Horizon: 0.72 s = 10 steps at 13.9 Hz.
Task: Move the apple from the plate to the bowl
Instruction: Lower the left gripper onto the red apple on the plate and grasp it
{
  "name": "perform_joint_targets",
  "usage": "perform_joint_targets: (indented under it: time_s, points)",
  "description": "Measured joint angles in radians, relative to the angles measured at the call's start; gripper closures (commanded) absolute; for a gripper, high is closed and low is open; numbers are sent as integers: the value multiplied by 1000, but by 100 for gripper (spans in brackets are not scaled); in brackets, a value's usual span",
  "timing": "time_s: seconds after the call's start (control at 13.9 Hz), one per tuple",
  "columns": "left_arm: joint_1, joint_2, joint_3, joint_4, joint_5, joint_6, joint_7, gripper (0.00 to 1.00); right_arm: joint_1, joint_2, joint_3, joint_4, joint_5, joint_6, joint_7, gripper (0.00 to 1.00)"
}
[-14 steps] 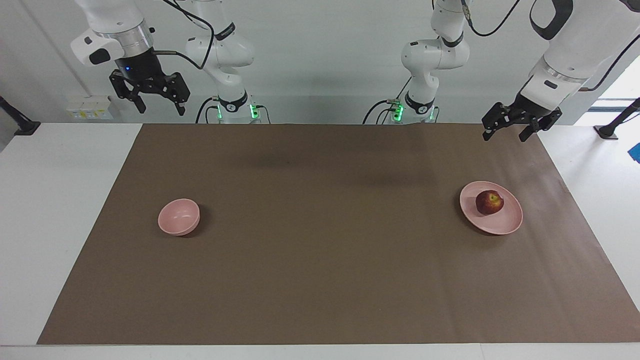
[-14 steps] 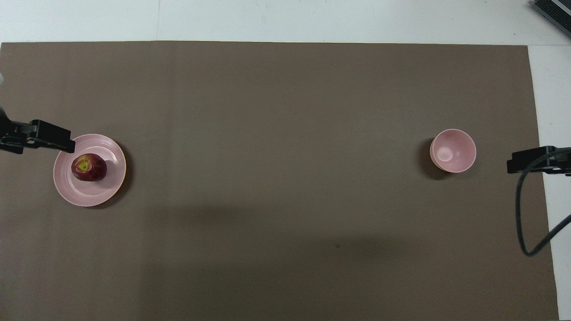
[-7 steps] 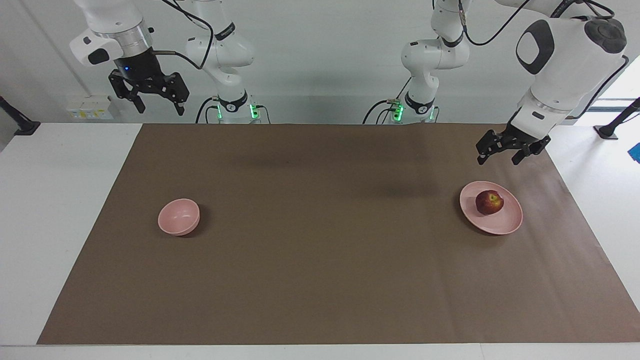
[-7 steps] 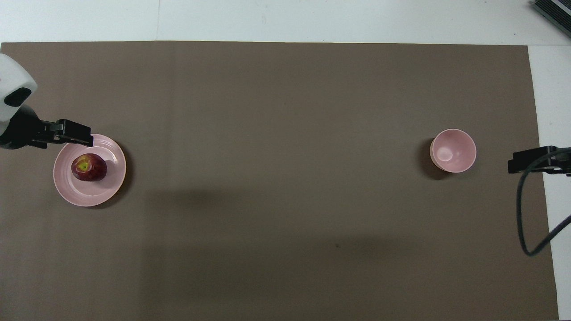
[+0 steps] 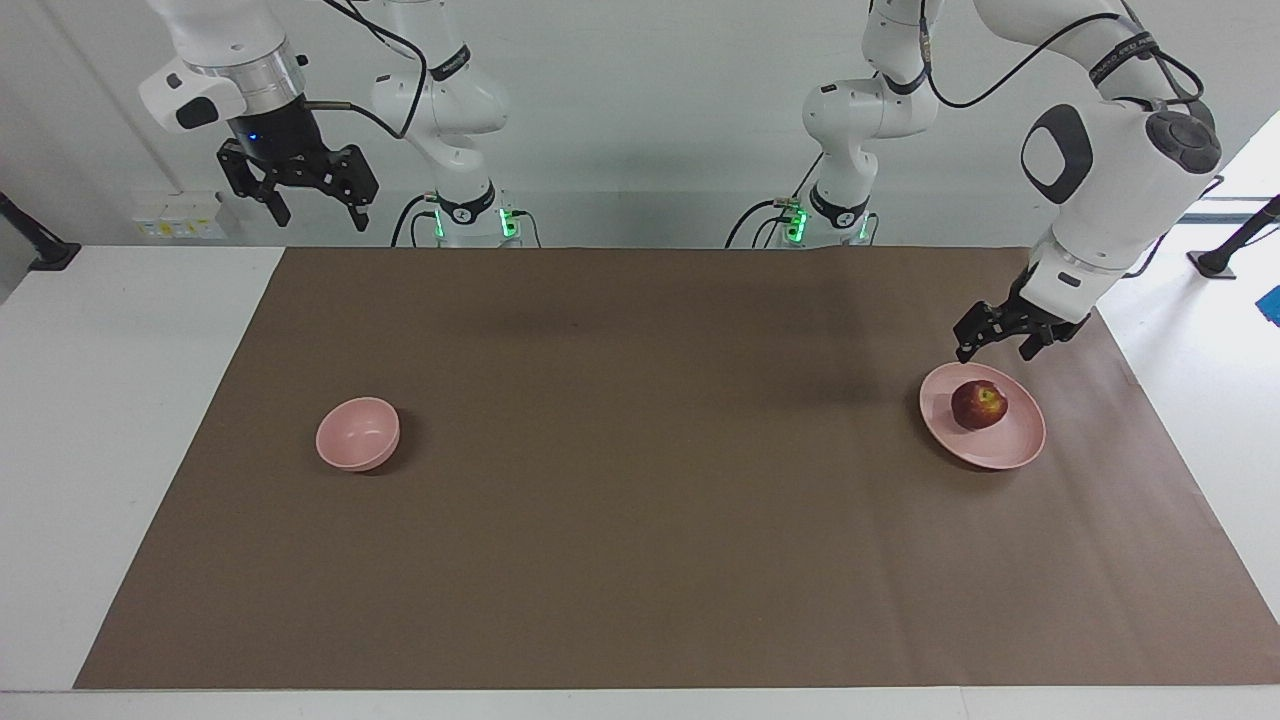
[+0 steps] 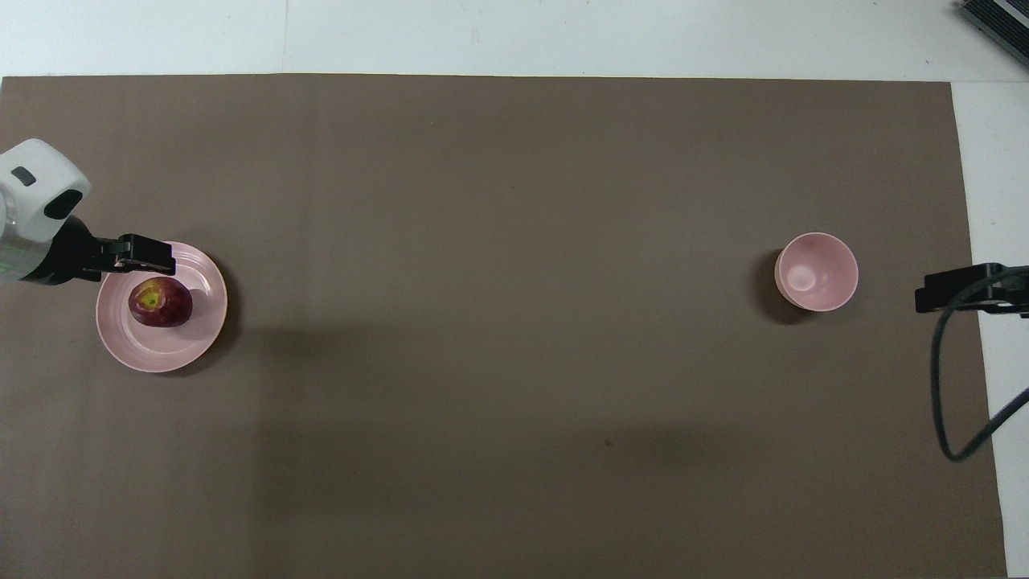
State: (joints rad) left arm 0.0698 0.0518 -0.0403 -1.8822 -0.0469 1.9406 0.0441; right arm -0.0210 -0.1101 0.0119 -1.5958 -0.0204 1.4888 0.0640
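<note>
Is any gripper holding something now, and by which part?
Nothing is held. The left gripper hangs open above the plate; the apple lies untouched. The right gripper waits open.

A large white table carries a wide brown rectangular mat that covers most of its top; bare white strips of the table show at both ends and along the edge farther from the robots. A plain pale grey-white wall stands above the table in the facing view. A small white box with labels, maybe a socket, sits low on this wall. Bright light, perhaps daylight, enters at the corner by the left arm's end. Soft dark shadows lie on the mat.
</note>
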Motion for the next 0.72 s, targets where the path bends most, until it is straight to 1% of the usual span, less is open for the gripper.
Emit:
perform_joint_targets:
  time_s: [0.22, 0.5, 0.72]
  points:
    - [32, 31, 3, -26, 0, 52, 47, 0, 0, 0, 0, 0, 0, 0, 0, 0]
    - [50, 99, 4, -45, 0, 139, 97, 0, 0, 0, 0, 0, 0, 0, 0, 0]
    - [81, 140, 5, -79, 0, 214, 120, 0, 0, 0, 0, 0, 0, 0, 0, 0]
